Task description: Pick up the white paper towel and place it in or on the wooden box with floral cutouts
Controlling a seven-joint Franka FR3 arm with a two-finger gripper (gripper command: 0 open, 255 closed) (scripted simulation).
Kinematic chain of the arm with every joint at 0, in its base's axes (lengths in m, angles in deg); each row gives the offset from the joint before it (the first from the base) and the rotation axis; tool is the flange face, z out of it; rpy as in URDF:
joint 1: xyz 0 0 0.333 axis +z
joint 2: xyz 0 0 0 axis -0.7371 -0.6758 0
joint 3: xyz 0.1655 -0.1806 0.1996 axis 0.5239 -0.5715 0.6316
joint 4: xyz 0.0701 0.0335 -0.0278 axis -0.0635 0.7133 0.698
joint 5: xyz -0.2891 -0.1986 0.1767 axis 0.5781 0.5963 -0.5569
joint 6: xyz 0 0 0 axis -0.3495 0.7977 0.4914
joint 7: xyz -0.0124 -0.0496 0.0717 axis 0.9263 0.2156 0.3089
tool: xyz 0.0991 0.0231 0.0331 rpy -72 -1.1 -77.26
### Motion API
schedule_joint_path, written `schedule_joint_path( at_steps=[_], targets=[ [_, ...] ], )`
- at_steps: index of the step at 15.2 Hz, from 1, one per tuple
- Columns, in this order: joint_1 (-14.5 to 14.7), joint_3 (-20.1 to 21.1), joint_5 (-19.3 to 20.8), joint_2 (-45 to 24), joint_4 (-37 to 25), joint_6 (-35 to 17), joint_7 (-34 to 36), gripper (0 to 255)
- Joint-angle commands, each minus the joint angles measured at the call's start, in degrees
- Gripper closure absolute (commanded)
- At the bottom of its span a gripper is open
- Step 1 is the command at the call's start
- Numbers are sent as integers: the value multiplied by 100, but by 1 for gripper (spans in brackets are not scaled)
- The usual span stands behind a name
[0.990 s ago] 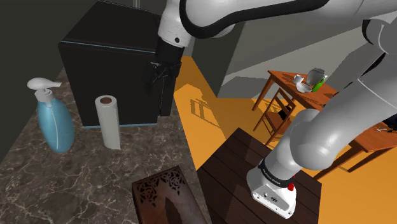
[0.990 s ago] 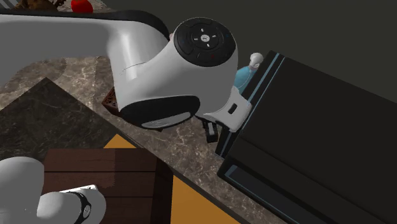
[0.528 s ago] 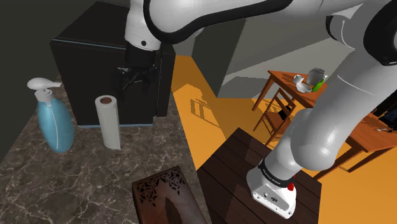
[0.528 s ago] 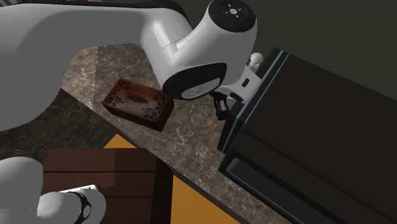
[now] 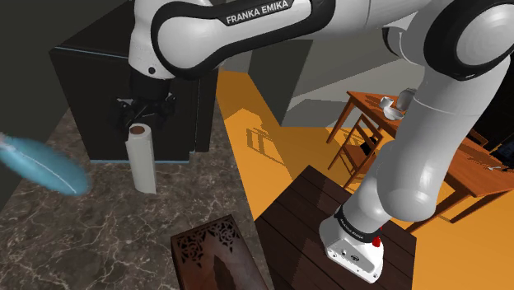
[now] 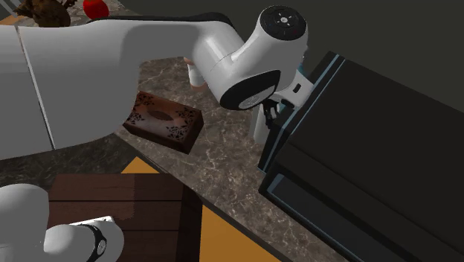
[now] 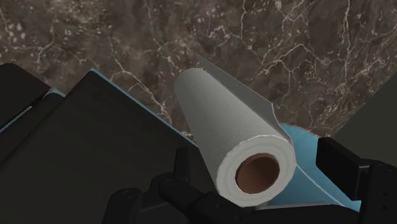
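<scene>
The white paper towel roll point(image 5: 140, 161) stands upright on the dark marble counter point(image 5: 99, 239), in front of a black cabinet point(image 5: 91, 82). My gripper point(image 5: 144, 115) hangs just above the roll's top. In the wrist view the roll point(image 7: 222, 127) with its brown core rises between my open gripper point(image 7: 264, 167); one finger point(image 7: 186, 167) is close beside it, and the other finger point(image 7: 342, 162) stands apart. The dark wooden box with floral cutouts point(image 5: 216, 254) lies at the counter's near edge, also visible as the box point(image 6: 163, 123) in the second exterior view.
A blue soap bottle point(image 5: 45, 165) slants, blurred, at the shoulder view's left, and its blue body point(image 7: 305, 159) shows behind the roll. The black cabinet point(image 6: 357, 164) stands right against my hand. The stand point(image 5: 358, 243) sits on dark planks; an orange floor lies beyond.
The arm swung toward the shoulder view's left, bringing the gripper over the roll. The blue bottle, upright before, now slants and blurs. The black cabinet has shifted left.
</scene>
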Motion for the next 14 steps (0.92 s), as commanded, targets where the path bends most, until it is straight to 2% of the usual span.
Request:
schedule_joint_path(
  at_steps=[1, 11, 12, 14],
  targets=[
    [17, -6, 33, -92, 38, -149, 15, 0],
    [30, -3, 64, -168, 62, -247, 35, 0],
    [36, 5, 57, -135, 95, -249, 48, 255],
    [75, 12, 100, -185, 0, -206, 116, 255]
  ],
)
